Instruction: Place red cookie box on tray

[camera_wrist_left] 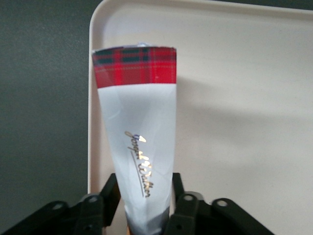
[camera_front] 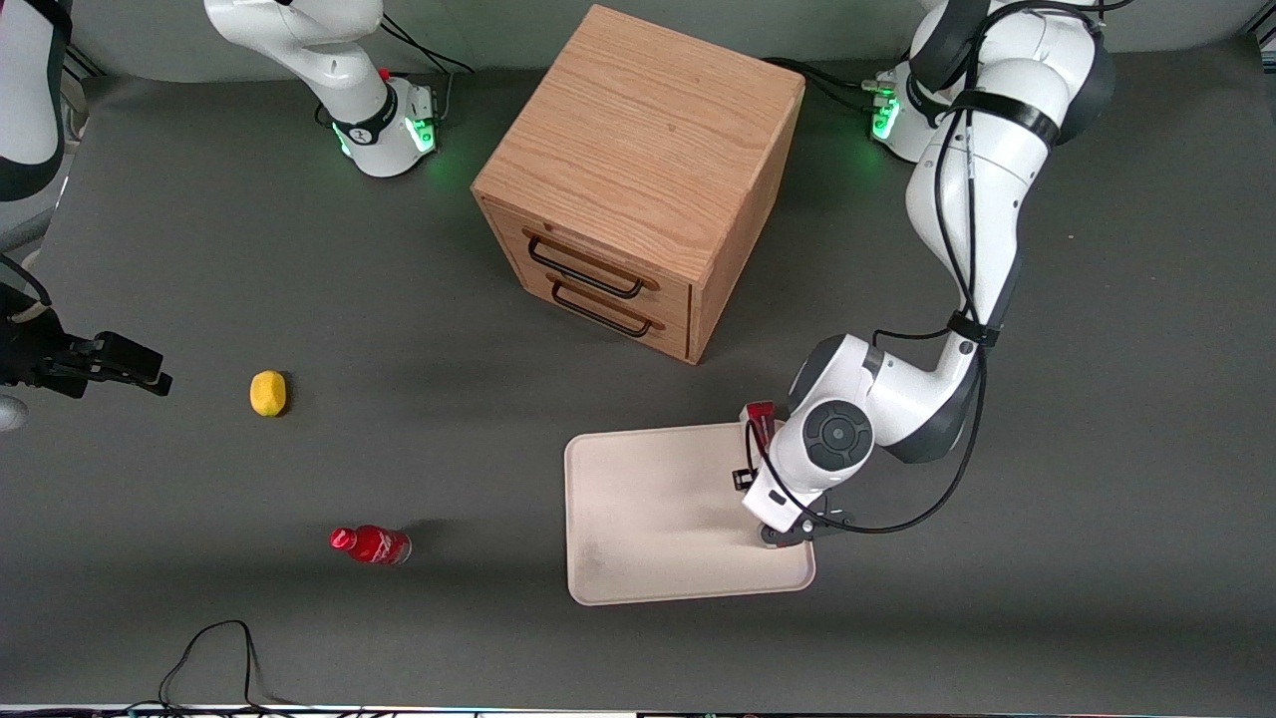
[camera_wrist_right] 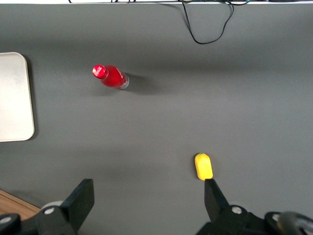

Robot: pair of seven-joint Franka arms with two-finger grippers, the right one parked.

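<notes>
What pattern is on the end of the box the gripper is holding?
Red tartan plaid with dark stripes on the cookie box, held by the gripper; clearest in the left wrist view.

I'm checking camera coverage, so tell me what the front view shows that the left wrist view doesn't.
Unlike the left wrist view, the front view shows the wooden drawer cabinet, the yellow object and the red bottle on the table. Only the left wrist view shows the red cookie box's white printed face, clamped in the gripper. Both show the tray with the gripper over its edge toward the working arm's end.
</notes>
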